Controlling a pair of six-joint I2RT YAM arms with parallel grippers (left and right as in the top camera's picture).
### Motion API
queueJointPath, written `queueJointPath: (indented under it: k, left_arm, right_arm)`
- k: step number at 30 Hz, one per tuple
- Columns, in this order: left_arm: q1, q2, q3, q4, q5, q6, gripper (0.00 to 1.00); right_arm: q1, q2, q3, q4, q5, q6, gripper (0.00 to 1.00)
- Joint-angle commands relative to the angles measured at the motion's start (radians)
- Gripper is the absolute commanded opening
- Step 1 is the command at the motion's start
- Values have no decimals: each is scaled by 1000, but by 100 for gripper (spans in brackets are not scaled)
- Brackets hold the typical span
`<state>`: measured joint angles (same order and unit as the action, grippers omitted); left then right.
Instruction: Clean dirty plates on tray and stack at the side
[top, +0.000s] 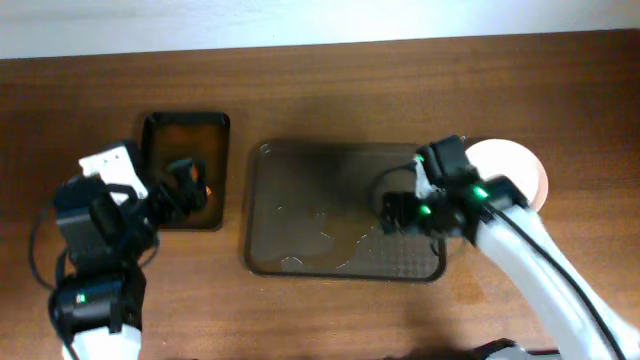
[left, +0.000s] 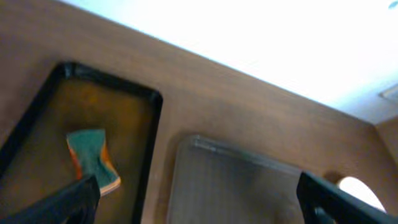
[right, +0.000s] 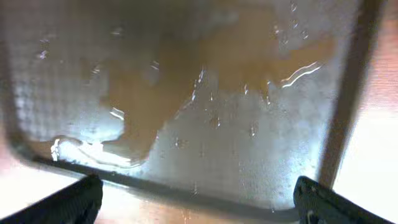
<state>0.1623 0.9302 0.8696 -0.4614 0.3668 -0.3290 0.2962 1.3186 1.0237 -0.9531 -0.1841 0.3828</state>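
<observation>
No legible text, label or number on any surface.

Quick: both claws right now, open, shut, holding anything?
Left claw: open, empty; the sponge lies loose in the black tray.
Right claw: open, empty, above the wet brown tray.

sponge (left: 93, 158) in small tray (top: 185, 118); plates (top: 515, 160) right of tray (top: 300, 190)

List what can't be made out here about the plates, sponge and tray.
1. Plates: overhead view, the right arm covers the stack, so the count is unclear.
2. Sponge: overhead view, the left gripper hides most of it.
3. Tray: right wrist view, blurred and cut off by the edges.
</observation>
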Motion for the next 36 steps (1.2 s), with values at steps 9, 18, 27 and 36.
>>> queueJointPath:
  k: [9, 18, 27, 36]
  left_arm:
    - [0, -55, -3, -163, 11, 9, 100]
    - [0, -55, -3, -163, 11, 9, 100]
    - [0, -55, -3, -163, 11, 9, 100]
    - [0, -55, -3, -163, 11, 9, 100]
  right_arm:
    - [6, -642, 0, -505, 5, -4, 98]
    - [6, -647, 0, -581, 5, -5, 98]
    - [-23, -796, -119, -190, 47, -12, 98]
    - [-219, -1314, -620, 227, 117, -11, 98]
